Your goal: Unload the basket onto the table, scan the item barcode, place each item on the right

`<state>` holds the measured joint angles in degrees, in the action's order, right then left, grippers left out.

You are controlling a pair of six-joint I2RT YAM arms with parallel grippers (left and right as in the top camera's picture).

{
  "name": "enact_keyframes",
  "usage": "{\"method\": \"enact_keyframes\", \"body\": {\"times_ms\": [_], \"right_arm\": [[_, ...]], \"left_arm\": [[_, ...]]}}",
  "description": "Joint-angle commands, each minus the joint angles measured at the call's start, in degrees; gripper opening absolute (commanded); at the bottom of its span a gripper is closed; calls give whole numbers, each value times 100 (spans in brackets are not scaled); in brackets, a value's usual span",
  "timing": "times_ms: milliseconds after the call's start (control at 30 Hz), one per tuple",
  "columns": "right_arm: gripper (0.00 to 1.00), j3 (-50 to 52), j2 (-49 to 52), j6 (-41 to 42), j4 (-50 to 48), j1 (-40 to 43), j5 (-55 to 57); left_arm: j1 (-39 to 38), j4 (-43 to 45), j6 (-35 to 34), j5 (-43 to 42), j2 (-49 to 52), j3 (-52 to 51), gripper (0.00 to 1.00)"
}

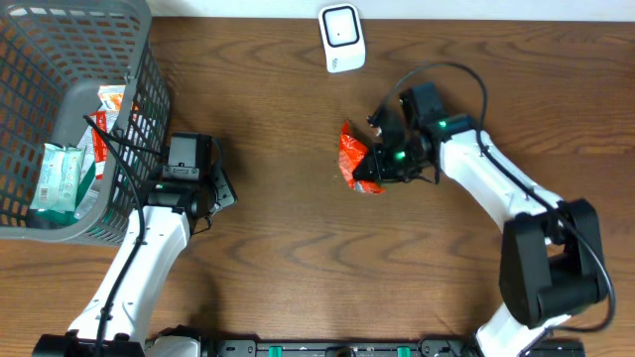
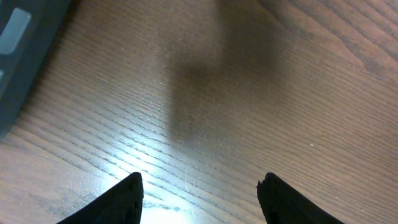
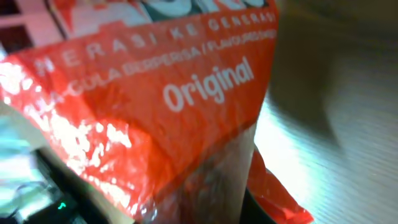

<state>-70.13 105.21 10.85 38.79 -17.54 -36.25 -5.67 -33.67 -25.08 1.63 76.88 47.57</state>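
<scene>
Fingers of the right gripper are closed on the red snack packet, which is gripped from its right-hand side. The packet is held on the robot's side of the white scanner, almost straight in front of it but apart from it. The packet is lifted off the table. Its long axis is judged to run roughly toward the scanner. In the right wrist view the printed face with the word "Original" is shown. No barcode is seen in any view, so the side that carries it cannot be named. The left gripper is held open with nothing between its fingers, well apart from the scanner and to its left, beside the grey basket. The right arm is judged far nearer, so a short carry toward the scanner is called for, with the packet turned until the barcode is faced to it.
</scene>
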Motion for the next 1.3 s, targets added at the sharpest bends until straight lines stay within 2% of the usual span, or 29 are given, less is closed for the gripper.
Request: {"method": "enact_keyframes", "body": {"times_ms": [0, 167, 300, 400, 533, 667, 767, 933, 1067, 1267], "right_arm": [[1, 741, 254, -153, -911, 175, -1812], [1, 1438, 409, 111, -2100, 192, -2122], [3, 1523, 409, 109, -2074, 262, -1506], [13, 1523, 409, 107, -2015, 332, -1062], [22, 1523, 409, 83, -1985, 442, -713], [38, 1521, 409, 31, -1937, 560, -708], [42, 1515, 409, -87, -1816, 669, -625], [56, 1515, 409, -181, -1655, 931, -417], [58, 1486, 404, -177, -1648, 1130, -468], [52, 1408, 326, -175, -1641, 1565, -1445]], "left_arm": [[31, -13, 33, 7, 61, -48, 62], [28, -13, 31, 4, 61, -48, 62], [28, -15, 33, 4, 61, -48, 62], [28, -17, 33, 4, 61, -48, 62], [28, -15, 33, 4, 61, -48, 62], [28, -15, 33, 4, 61, -48, 62], [28, -15, 33, 4, 61, -48, 62], [28, -15, 33, 4, 61, -48, 62], [24, -15, 33, 4, 61, -48, 62], [24, -15, 33, 4, 61, -48, 62]]}}
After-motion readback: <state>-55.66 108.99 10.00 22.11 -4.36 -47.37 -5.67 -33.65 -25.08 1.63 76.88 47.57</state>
